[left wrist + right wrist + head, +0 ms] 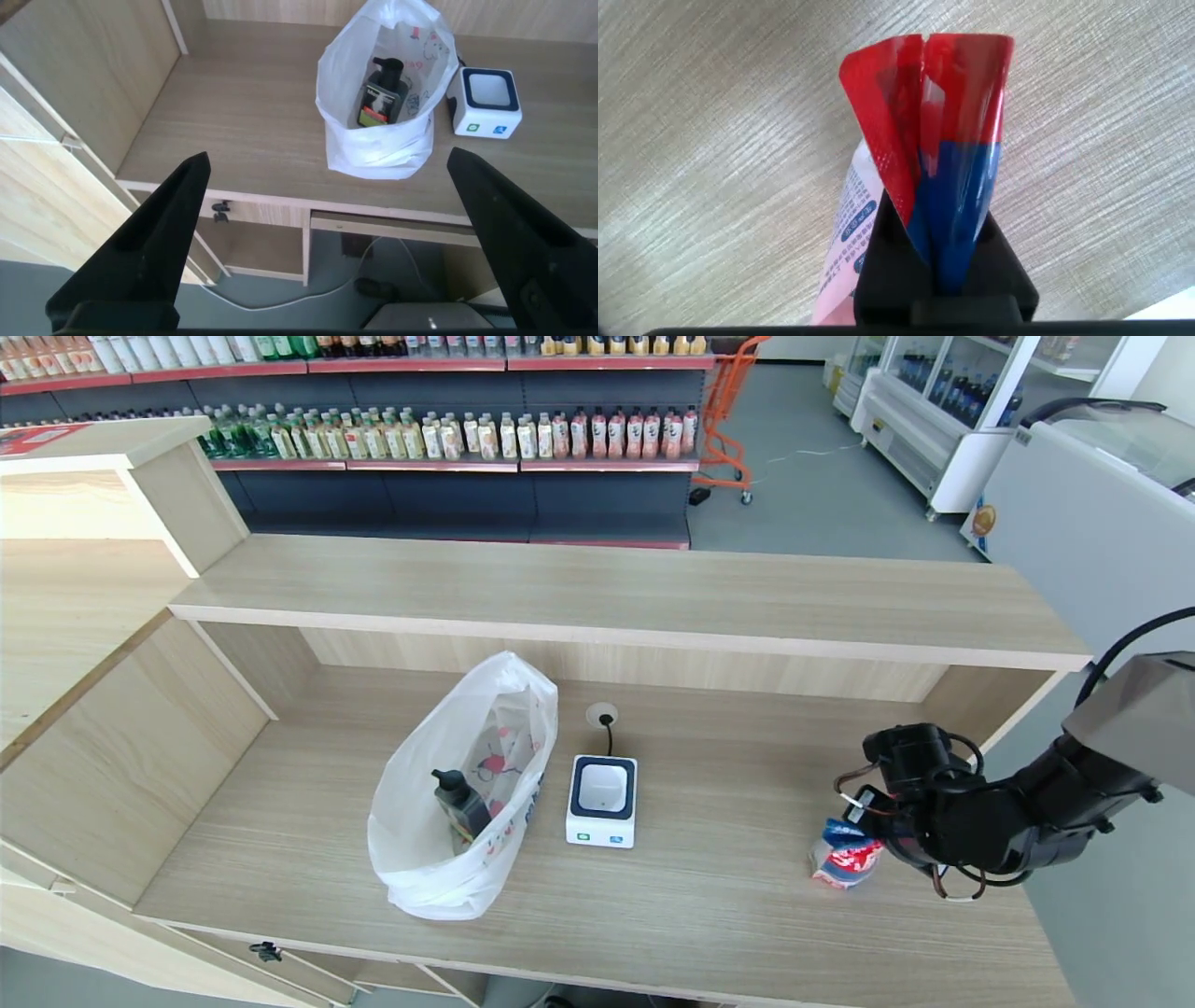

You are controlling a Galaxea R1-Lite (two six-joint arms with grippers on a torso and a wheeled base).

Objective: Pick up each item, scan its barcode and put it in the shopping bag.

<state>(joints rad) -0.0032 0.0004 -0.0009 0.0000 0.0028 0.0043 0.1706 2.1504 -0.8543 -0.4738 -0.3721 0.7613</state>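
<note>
Black right arm (pixel 1008 812), fat and round at the joints, with thin cables (pixel 957 889) looping out. Grey boxy cover (pixel 1139 709) higher up, thick black cable (pixel 1116 653) behind. Left gripper (pixel 327 159): two flat, black, pointed fingers (pixel 149 252).

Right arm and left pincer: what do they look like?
The right arm is black with bulky rounded joints, a grey boxy upper housing, a looping black cable and thin white and reddish wires at the wrist. The left pincer has two flat black tapering fingers.
</note>
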